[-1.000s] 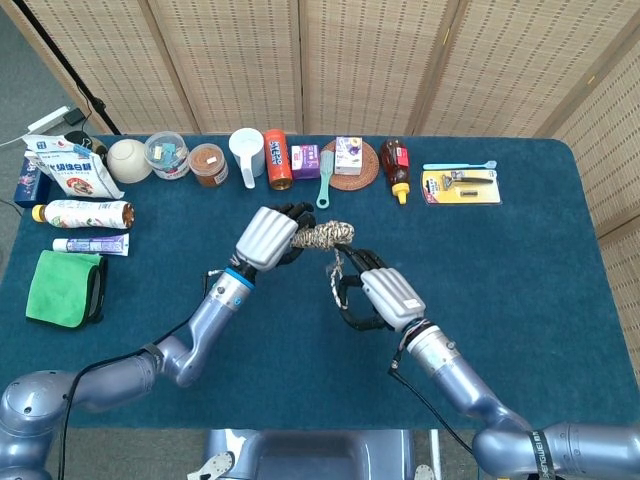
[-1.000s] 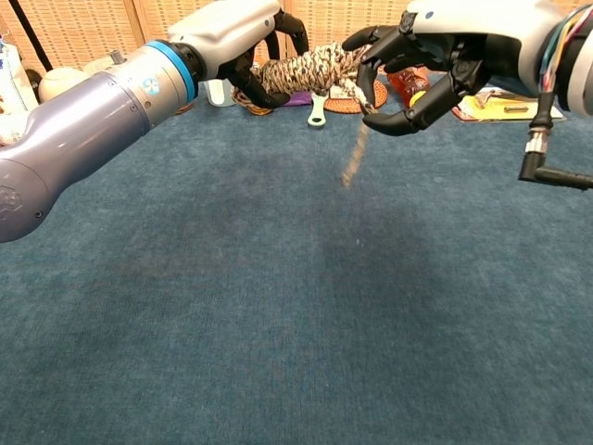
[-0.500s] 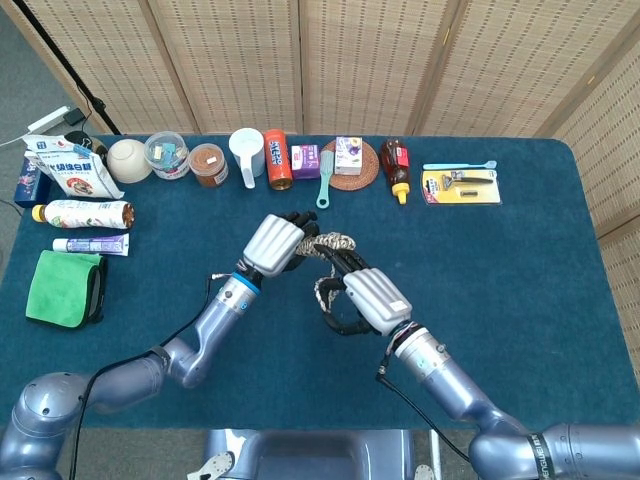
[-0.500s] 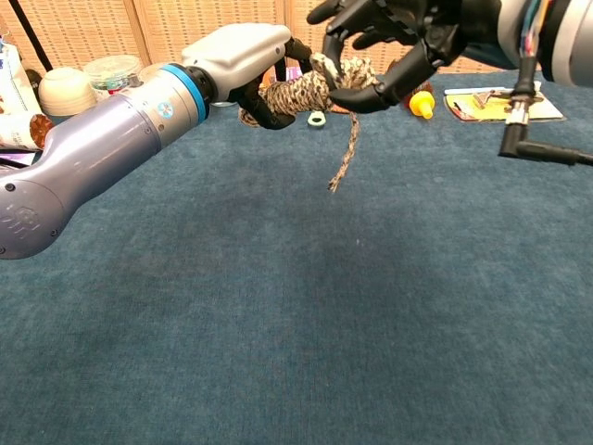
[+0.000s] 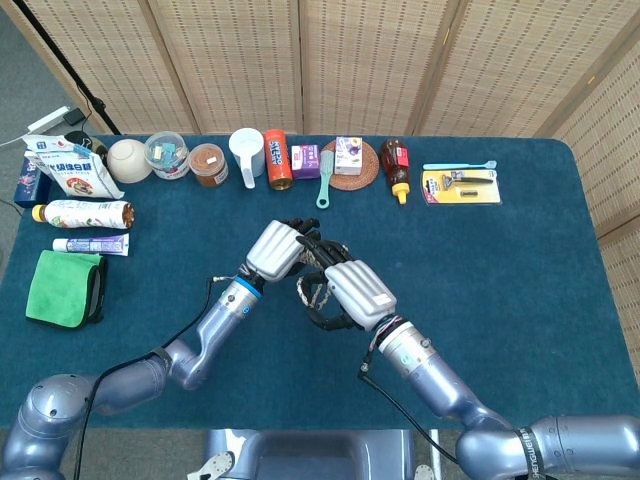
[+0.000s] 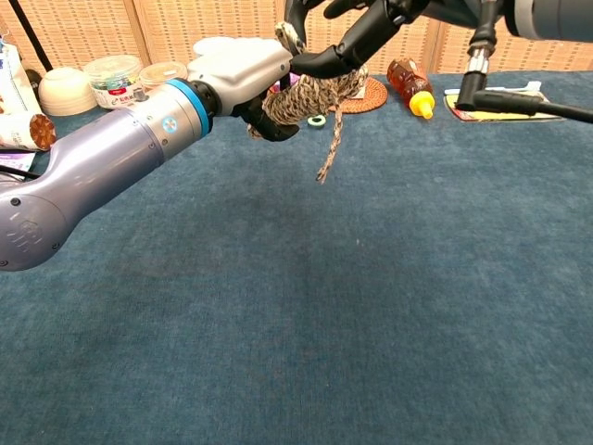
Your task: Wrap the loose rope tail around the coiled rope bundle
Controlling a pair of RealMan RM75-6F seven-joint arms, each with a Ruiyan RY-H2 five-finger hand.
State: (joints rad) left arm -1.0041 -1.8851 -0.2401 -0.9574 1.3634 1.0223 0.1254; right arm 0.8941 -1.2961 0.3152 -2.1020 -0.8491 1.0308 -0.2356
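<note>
The mottled coiled rope bundle (image 6: 310, 93) is held off the blue table (image 5: 520, 280) in my left hand (image 5: 278, 250), whose fingers wrap its left end. My right hand (image 5: 355, 290) reaches over the bundle from the right. Its dark fingers (image 6: 347, 42) arch above the coil, and a bit of rope (image 6: 291, 35) sits pinched at a fingertip. The loose tail (image 6: 328, 148) hangs from the bundle, with its end free above the cloth. In the head view both hands hide most of the bundle, and only a small stretch of rope (image 5: 306, 291) shows.
Along the far edge stand jars, a cup, an orange can, a brush (image 5: 325, 185), a brown sauce bottle (image 5: 397, 165) and a razor pack (image 5: 460, 186). A green cloth (image 5: 65, 288), a tube and a bottle lie at the left.
My right hand has swung up and left over the bundle, carrying rope across its top. My left hand and the bundle have come down a little. The tail's hanging end has shifted left.
</note>
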